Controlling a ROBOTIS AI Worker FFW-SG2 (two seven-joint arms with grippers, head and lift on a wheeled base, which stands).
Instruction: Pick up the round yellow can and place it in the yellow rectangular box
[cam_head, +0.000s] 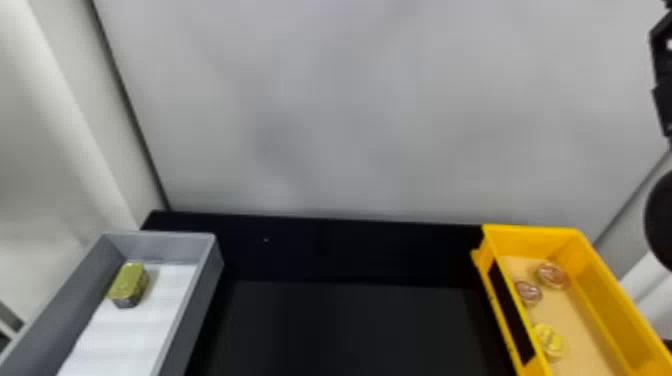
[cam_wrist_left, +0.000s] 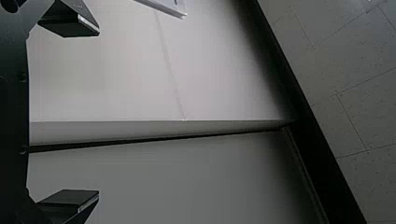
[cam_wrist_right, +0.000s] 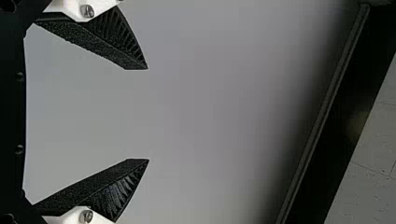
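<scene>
While the yellow box (cam_head: 610, 295) holds three cans (cam_head: 548, 341), the grey box (cam_head: 209, 285) holds one tin (cam_head: 128, 283).

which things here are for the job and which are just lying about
For the job:
yellow rectangular box
round yellow can, inside it

Just lying about:
two reddish round cans, same box
grey box
greenish-gold tin inside it

I see bright yellow on the rectangular box (cam_head: 600, 286) and yellow on the round can (cam_head: 548, 342). To me, the bin (cam_head: 160, 248) is grey, its liner (cam_head: 135, 332) white, the tin (cam_head: 129, 281) olive-gold above dark sides, and two other round cans (cam_head: 551, 275) reddish-brown.
</scene>
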